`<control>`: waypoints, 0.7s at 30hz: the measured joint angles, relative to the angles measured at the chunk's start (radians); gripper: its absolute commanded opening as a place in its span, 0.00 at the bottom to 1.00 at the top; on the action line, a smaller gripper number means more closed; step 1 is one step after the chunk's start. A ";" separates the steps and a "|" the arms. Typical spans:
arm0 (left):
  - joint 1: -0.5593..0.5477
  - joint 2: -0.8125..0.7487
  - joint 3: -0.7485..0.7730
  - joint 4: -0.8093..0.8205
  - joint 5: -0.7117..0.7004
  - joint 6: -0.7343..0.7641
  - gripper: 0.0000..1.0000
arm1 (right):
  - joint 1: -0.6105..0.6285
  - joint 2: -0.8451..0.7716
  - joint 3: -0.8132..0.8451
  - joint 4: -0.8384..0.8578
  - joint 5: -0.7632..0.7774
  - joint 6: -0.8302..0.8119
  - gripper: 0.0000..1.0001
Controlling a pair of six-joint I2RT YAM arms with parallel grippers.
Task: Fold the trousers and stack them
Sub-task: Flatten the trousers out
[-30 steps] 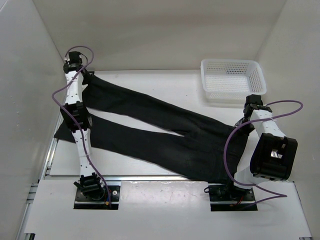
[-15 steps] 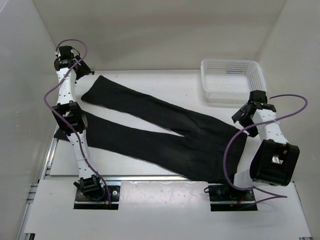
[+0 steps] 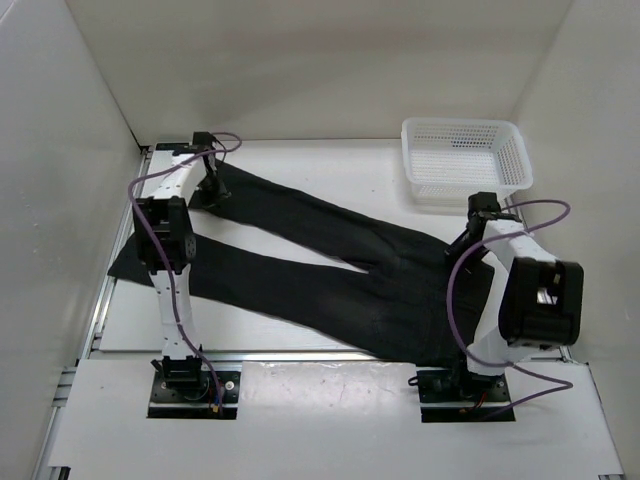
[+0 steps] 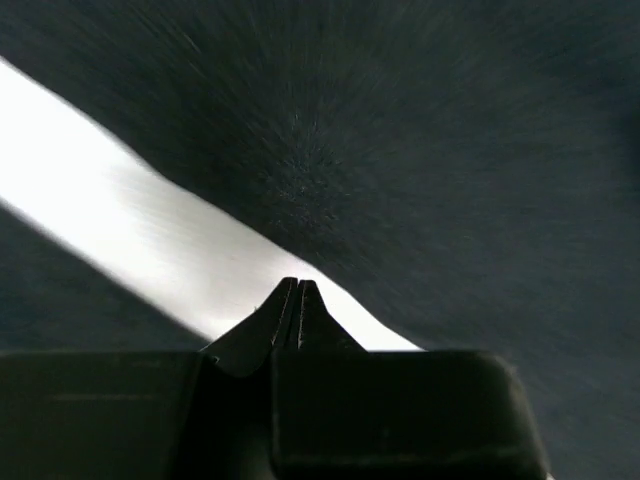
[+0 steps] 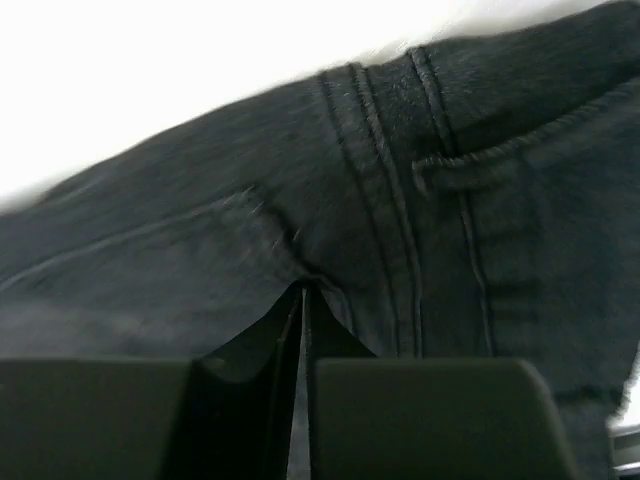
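Note:
The black trousers point(image 3: 330, 260) lie spread flat across the table, waist at the right and the two legs running to the left. My left gripper point(image 3: 212, 190) is shut and empty, low over the far leg near its hem. In the left wrist view its tips point(image 4: 293, 286) hang over the white strip of table between the two legs point(image 4: 420, 150). My right gripper point(image 3: 466, 240) is at the waist end. In the right wrist view it point(image 5: 303, 292) is shut, tips against the seamed fabric point(image 5: 200, 260) beside a pocket; no fabric shows between the jaws.
A white mesh basket point(image 3: 465, 123) stands at the back right of the table point(image 3: 330, 165). White walls close in the left, back and right sides. Purple cables loop off both arms. The arm bases sit on a rail at the near edge.
My left gripper has swung from the back left corner rightward and down onto the far leg. My right gripper has moved left and down onto the waist. The trousers have barely shifted.

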 measured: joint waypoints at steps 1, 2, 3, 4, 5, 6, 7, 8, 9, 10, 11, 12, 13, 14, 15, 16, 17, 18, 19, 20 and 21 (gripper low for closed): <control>-0.007 0.027 -0.006 -0.008 0.000 -0.001 0.10 | 0.000 0.037 -0.006 0.013 -0.005 0.008 0.10; -0.010 0.047 -0.009 -0.014 0.000 0.000 0.10 | 0.001 0.070 -0.008 0.020 -0.008 0.014 0.13; -0.011 0.072 -0.009 -0.020 0.000 0.000 0.10 | 0.001 0.108 -0.008 0.030 -0.009 0.022 0.13; -0.010 0.089 -0.008 -0.022 0.000 0.000 0.10 | 0.001 0.149 -0.002 0.038 -0.009 0.032 0.15; -0.009 0.105 0.010 -0.037 0.000 0.001 0.10 | 0.001 0.175 0.029 0.023 -0.010 0.037 0.17; -0.006 0.113 0.034 -0.051 -0.002 0.005 0.10 | 0.000 0.199 0.058 0.023 -0.002 0.041 0.17; -0.004 0.127 0.064 -0.059 -0.005 0.006 0.10 | 0.002 0.224 0.087 0.019 0.003 0.044 0.18; -0.003 0.146 0.107 -0.076 -0.007 0.010 0.10 | 0.005 0.252 0.124 0.008 0.012 0.050 0.21; -0.003 0.173 0.152 -0.085 -0.009 0.013 0.10 | 0.008 0.281 0.163 -0.001 0.021 0.055 0.23; -0.002 0.198 0.192 -0.090 -0.010 0.016 0.10 | 0.010 0.309 0.200 -0.003 0.033 0.058 0.24; -0.001 0.221 0.222 -0.094 -0.010 0.019 0.10 | 0.014 0.332 0.231 -0.006 0.043 0.059 0.24; 0.000 0.245 0.261 -0.111 -0.008 0.023 0.10 | 0.017 0.357 0.267 -0.010 0.054 0.060 0.24; 0.001 0.267 0.303 -0.130 -0.006 0.026 0.10 | 0.019 0.387 0.311 -0.015 0.068 0.060 0.24; 0.001 0.288 0.344 -0.143 -0.003 0.028 0.10 | 0.019 0.415 0.350 -0.019 0.080 0.058 0.24; 0.001 0.313 0.393 -0.155 0.003 0.029 0.10 | 0.019 0.439 0.387 -0.024 0.091 0.058 0.24; 0.001 0.337 0.436 -0.164 0.009 0.031 0.10 | 0.019 0.457 0.418 -0.029 0.101 0.058 0.24; 0.001 0.348 0.462 -0.168 0.011 0.031 0.10 | 0.019 0.463 0.434 -0.029 0.108 0.057 0.24; 0.001 0.351 0.468 -0.170 0.012 0.032 0.10 | 0.019 0.458 0.438 -0.028 0.115 0.057 0.30; 0.001 0.343 0.463 -0.176 0.011 0.032 0.10 | 0.020 0.441 0.433 -0.031 0.123 0.056 0.36; 0.001 0.329 0.447 -0.176 0.011 0.031 0.10 | 0.022 0.415 0.419 -0.029 0.130 0.053 0.42; 0.001 0.289 0.382 -0.152 0.009 0.029 0.10 | 0.026 0.373 0.395 -0.027 0.135 0.045 0.63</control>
